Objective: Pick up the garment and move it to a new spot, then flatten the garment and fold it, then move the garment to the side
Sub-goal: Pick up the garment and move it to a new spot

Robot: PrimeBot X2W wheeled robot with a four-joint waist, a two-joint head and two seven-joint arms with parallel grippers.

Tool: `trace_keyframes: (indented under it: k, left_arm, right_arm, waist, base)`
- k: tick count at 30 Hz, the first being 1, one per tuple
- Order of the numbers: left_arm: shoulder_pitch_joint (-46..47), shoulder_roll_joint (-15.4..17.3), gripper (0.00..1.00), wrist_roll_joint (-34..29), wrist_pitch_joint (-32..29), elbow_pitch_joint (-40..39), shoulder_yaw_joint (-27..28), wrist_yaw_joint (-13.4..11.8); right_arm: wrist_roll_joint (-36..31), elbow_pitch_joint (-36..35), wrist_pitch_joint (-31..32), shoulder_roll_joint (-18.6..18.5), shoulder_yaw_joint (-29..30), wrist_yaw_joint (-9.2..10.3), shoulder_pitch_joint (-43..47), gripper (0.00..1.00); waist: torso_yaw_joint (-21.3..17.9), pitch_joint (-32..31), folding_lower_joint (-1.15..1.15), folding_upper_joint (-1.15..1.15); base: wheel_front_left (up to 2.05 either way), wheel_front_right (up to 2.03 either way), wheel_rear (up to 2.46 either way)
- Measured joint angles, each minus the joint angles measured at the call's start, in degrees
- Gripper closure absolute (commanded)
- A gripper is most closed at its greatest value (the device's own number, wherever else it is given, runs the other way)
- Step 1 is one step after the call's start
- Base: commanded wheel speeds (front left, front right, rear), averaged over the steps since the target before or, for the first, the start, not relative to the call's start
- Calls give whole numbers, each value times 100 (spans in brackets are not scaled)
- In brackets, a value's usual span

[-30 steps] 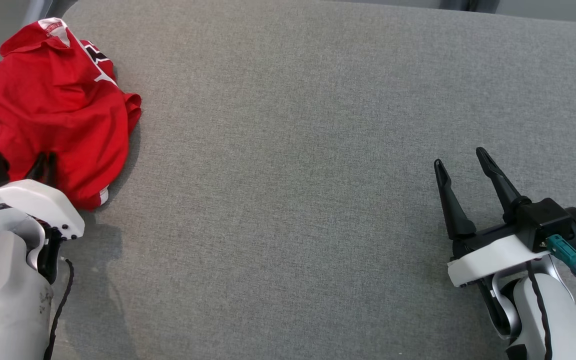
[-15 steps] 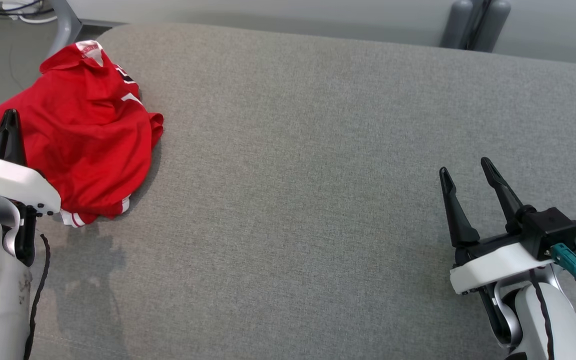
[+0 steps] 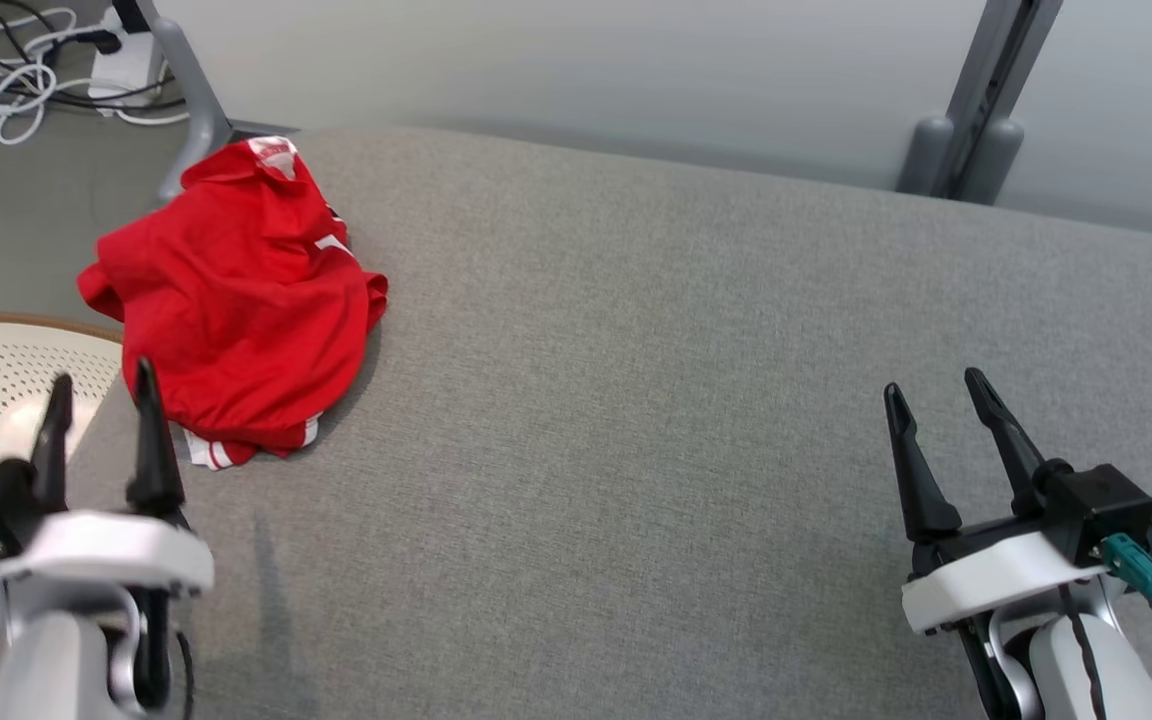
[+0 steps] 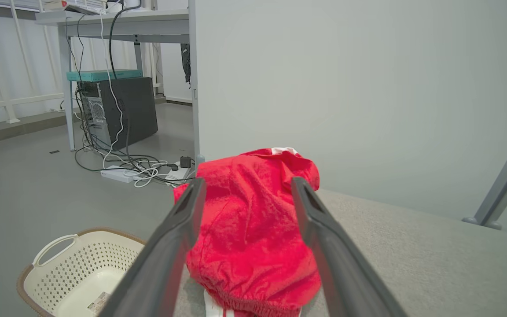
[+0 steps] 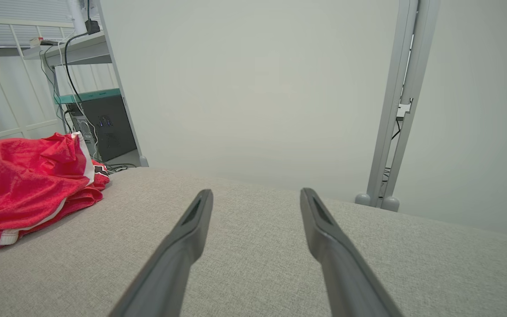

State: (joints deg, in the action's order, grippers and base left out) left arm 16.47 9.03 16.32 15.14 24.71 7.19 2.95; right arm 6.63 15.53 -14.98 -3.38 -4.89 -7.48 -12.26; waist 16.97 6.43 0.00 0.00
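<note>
the left tool [image 3: 102, 375] is open and empty, just before the red garment [image 3: 236, 300], which lies bundled at the far left corner of the surface [image 3: 636, 400]. the right tool [image 3: 933, 383], well apart, is open too. i judge flattening and folding are already done.

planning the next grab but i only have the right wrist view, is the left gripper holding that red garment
observer: no, the left gripper is open, pointing at the red garment without gripping it; the garment lies crumpled at the left end of the grey padded surface.
operator: anything near that end i could knock
observer: yes, a cream perforated basket sits on the floor just off that left edge, close under the left gripper.
</note>
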Motion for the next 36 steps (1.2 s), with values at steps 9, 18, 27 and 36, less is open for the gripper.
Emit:
trace_keyframes:
  k: [9, 18, 27, 36]
  left_arm:
    - [-1257, -271, 0, -197, 0, -826, -1, -15]
    - [-1535, -289, 0, -212, -83, -815, -88, -25]
    - [-1580, -237, 0, -211, -160, -843, -164, -25]
    - [-1493, -236, 0, -149, -185, -840, -222, -51]
  right_arm:
    - [66, 12, -1, 34, -111, 0, 263, 0]
    - [118, -21, -1, 47, -114, 0, 446, 0]
    - [116, -34, -1, 52, -100, 0, 463, 0]
    - [104, -69, -1, 55, -83, 0, 458, 0]
  waist:
    - [68, -379, 0, 0]
    - [64, -564, 0, 0]
    - [59, -562, 0, 0]
    - [75, -463, 0, 0]
  base:
    - [0, 0, 0]
    - [0, 0, 0]
    - [0, 0, 0]
    - [0, 0, 0]
